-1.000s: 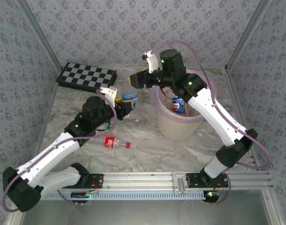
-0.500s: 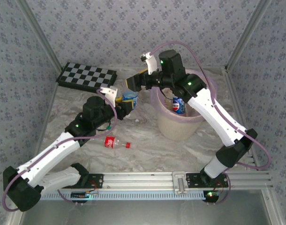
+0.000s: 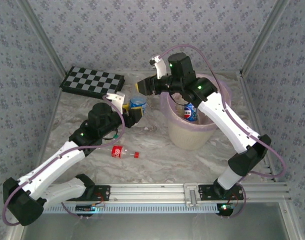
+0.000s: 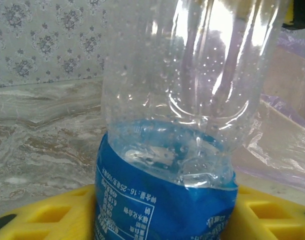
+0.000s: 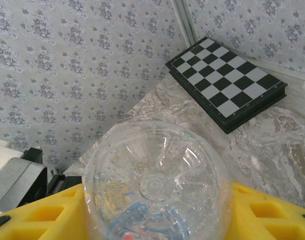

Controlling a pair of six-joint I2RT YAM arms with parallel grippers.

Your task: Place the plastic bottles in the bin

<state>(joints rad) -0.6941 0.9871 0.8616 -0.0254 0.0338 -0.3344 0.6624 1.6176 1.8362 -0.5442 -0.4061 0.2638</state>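
A clear plastic bottle with a blue label (image 3: 138, 103) is held up left of the bin (image 3: 188, 137), a cream bucket with a pink liner. My left gripper (image 3: 134, 112) is opening around its crumpled label (image 4: 162, 200), with yellow fingers (image 4: 47, 217) on both sides. My right gripper (image 3: 144, 86) reaches in from the bin side. The bottle's round clear base (image 5: 157, 180) sits between the right fingers (image 5: 272, 215), facing that camera. Another blue-labelled bottle (image 3: 191, 112) lies inside the bin. A red-labelled bottle (image 3: 123, 152) lies on the table in front of the left arm.
A black-and-white chequered board (image 3: 92, 82) lies at the back left, also seen in the right wrist view (image 5: 227, 82). The bin's pink liner (image 4: 287, 125) is close on the right of the left wrist view. Patterned walls close in the marble table on three sides.
The right wrist has shifted slightly left towards the held bottle. The left arm and the bottle stay where they were.
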